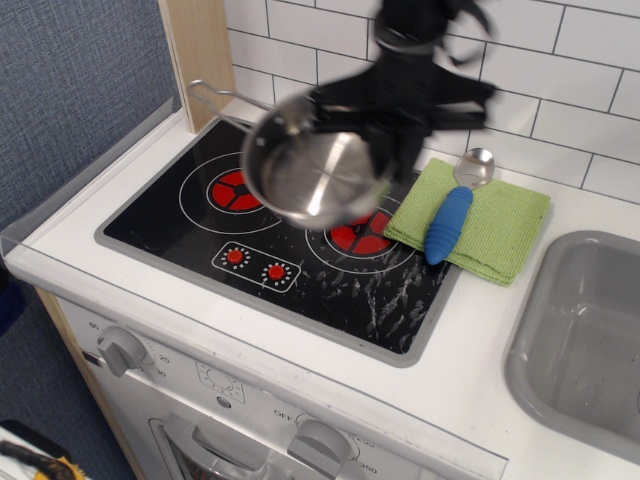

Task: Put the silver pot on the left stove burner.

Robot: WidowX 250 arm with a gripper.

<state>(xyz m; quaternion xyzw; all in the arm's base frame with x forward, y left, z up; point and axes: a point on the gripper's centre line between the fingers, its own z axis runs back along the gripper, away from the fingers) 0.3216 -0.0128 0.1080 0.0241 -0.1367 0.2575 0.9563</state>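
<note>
The silver pot (312,175) hangs tilted in the air over the black cooktop, between the two burners, its wire handle pointing up and left. My gripper (385,150) is shut on the pot's right rim and the arm rises behind it. The left stove burner (228,190) shows partly, with the pot covering its right side. The image is motion-blurred around the pot and arm.
The right burner (362,236) lies below the pot. A green cloth (500,225) with a blue-handled spoon (448,222) lies right of the cooktop. The grey sink (590,320) is at the far right. A wooden post (200,55) stands at the back left.
</note>
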